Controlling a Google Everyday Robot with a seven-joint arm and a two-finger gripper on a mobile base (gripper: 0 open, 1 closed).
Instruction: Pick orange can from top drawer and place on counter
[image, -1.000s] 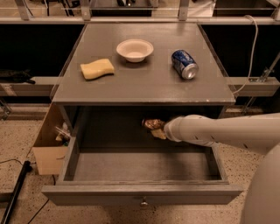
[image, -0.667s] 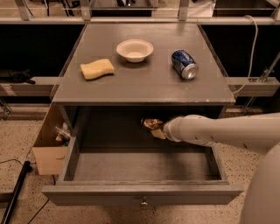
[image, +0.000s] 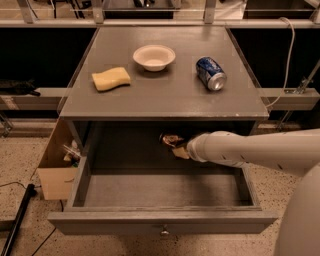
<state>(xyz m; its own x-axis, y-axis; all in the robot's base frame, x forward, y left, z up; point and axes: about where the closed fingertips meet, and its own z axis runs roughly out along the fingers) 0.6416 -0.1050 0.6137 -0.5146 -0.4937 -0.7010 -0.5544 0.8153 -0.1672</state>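
The top drawer (image: 160, 220) stands pulled out, its knob at the centre of the front panel. The orange can (image: 169, 139) lies at the back of the drawer, in shadow under the counter (image: 165, 92). My gripper (image: 180, 150) reaches in from the right at the end of the white arm and is right against the can, partly hiding it. I cannot tell whether it holds the can.
On the counter are a yellow sponge (image: 110, 78) at the left, a white bowl (image: 154, 56) at the back middle and a blue can (image: 210, 73) lying at the right. A cardboard box (image: 56, 170) stands left of the cabinet. A black pole (image: 15, 222) lies on the floor.
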